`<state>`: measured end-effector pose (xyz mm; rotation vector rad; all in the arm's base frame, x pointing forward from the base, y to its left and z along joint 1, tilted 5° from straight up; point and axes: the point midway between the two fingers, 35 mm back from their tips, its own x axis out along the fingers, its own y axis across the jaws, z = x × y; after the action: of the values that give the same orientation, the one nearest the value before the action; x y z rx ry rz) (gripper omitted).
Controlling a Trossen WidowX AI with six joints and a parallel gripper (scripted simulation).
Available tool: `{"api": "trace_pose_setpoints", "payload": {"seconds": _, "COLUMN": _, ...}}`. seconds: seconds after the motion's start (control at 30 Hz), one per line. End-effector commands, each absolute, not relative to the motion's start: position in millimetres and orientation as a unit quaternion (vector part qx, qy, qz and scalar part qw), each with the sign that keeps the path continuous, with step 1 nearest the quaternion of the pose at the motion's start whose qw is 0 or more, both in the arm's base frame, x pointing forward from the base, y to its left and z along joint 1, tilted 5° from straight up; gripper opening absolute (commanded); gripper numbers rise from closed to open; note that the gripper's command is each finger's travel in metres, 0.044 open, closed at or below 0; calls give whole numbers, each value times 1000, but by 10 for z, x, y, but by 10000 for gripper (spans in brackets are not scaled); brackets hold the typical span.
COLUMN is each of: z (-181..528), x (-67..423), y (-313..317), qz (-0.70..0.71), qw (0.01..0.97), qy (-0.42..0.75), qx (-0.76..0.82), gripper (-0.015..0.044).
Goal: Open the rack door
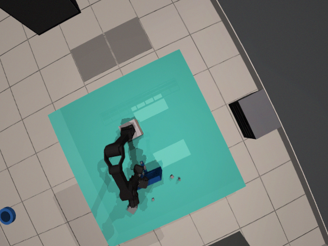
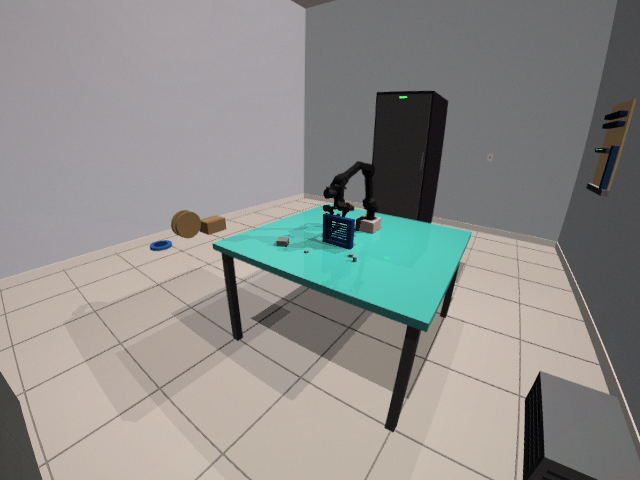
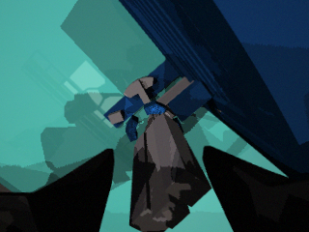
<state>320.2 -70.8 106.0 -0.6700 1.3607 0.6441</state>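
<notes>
The blue rack frame [image 1: 155,178] [image 2: 338,243] [image 3: 270,82] stands upright on the teal table. The blue door [image 1: 142,163] [image 3: 185,103], with grey-brown parts, stands out from the frame at a wide angle; its exact angle is hard to tell. My gripper [image 1: 141,176] [image 2: 338,212] [image 3: 158,154] is open at the door side of the frame. In the wrist view the upright grey-brown handle [image 3: 156,155] shows between the spread fingers, with gaps on both sides. In the top and exterior views the arm hides the handle, and its turn is unclear.
A grey block [image 1: 131,209] [image 2: 282,241] lies beneath the arm's elbow side in the top view. Small pieces lie in front of the frame: one [image 1: 152,199] [image 2: 306,251] alone, and two together [image 1: 171,176] [image 2: 354,259]. The arm's pale base [image 1: 138,128] [image 2: 370,224] stands behind.
</notes>
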Motion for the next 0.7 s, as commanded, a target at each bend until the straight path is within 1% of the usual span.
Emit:
{"api": "trace_pose_setpoints", "payload": {"seconds": 0.0, "z": 1057, "x": 3208, "y": -699, "qz": 353, "qw": 644, "qy": 569, "qx": -370, "gripper": 283}}
{"api": "trace_pose_setpoints", "payload": {"seconds": 0.43, "z": 1057, "x": 3207, "y": -699, "qz": 513, "qw": 496, "qy": 430, "qx": -553, "gripper": 283}}
{"api": "trace_pose_setpoints", "payload": {"seconds": 0.67, "z": 1057, "x": 3207, "y": -699, "qz": 520, "qw": 487, "qy": 422, "qx": -561, "gripper": 283}}
